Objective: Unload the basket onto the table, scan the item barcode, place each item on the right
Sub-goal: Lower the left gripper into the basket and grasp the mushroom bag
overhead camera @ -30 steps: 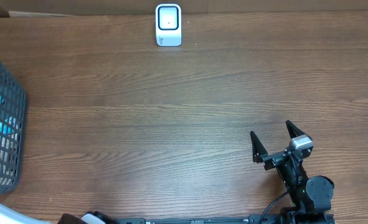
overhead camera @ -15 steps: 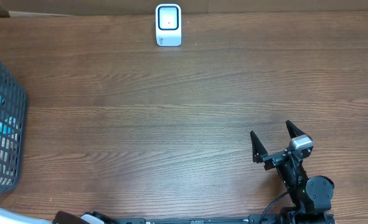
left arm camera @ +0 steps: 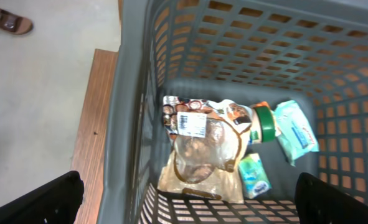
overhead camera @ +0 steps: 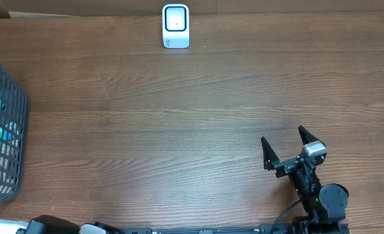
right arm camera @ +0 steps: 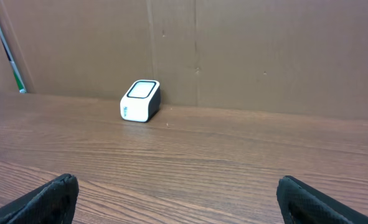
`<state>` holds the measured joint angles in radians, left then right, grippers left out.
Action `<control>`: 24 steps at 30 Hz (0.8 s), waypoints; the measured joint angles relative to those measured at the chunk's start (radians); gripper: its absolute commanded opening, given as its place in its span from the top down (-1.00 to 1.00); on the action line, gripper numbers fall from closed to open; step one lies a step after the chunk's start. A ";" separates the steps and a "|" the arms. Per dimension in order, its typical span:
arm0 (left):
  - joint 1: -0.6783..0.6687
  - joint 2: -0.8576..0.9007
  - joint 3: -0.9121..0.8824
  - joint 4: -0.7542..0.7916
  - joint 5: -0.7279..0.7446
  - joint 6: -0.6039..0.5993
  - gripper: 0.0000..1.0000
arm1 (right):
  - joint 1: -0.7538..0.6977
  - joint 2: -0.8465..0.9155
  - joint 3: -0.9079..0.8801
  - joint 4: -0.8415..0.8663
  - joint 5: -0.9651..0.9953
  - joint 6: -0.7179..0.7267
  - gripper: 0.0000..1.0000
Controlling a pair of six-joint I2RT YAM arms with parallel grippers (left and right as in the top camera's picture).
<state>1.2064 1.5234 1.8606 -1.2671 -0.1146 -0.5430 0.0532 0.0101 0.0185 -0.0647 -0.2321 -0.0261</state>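
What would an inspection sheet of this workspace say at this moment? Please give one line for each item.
Surface: wood-grain table, nothing seen on its middle part.
Job's things: white scanner stands at the far edge; clear bag with a barcode label lies in the grey basket at the left end.
Clutter: also in the basket, a green-lidded jar, a teal packet and a small teal box.
Grippers: left gripper open and empty above the basket; right gripper open and empty over the near side.
Cables: one black cable at the right arm's base.
Surroundings: brown board wall behind the table; a sandal on the floor.
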 measured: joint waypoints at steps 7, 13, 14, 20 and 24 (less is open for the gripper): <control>0.000 0.044 0.000 0.106 0.036 0.140 -0.98 | 0.000 0.000 0.000 0.000 0.000 0.000 -1.00; 0.000 0.107 0.000 0.199 0.151 0.289 -0.98 | 0.000 0.000 0.000 0.000 0.000 0.000 -1.00; 0.000 0.116 0.000 0.204 0.164 0.307 -0.96 | 0.000 0.000 0.000 0.000 0.000 0.000 -1.00; -0.002 0.180 0.000 0.186 0.190 0.407 -1.00 | 0.000 0.000 0.000 0.000 0.000 0.000 -1.00; -0.010 0.271 0.000 0.179 0.189 0.465 -1.00 | 0.000 0.000 0.000 0.000 0.000 0.000 -1.00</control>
<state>1.1965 1.7943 1.8603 -1.0882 0.0746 -0.0776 0.0532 0.0101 0.0185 -0.0647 -0.2321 -0.0257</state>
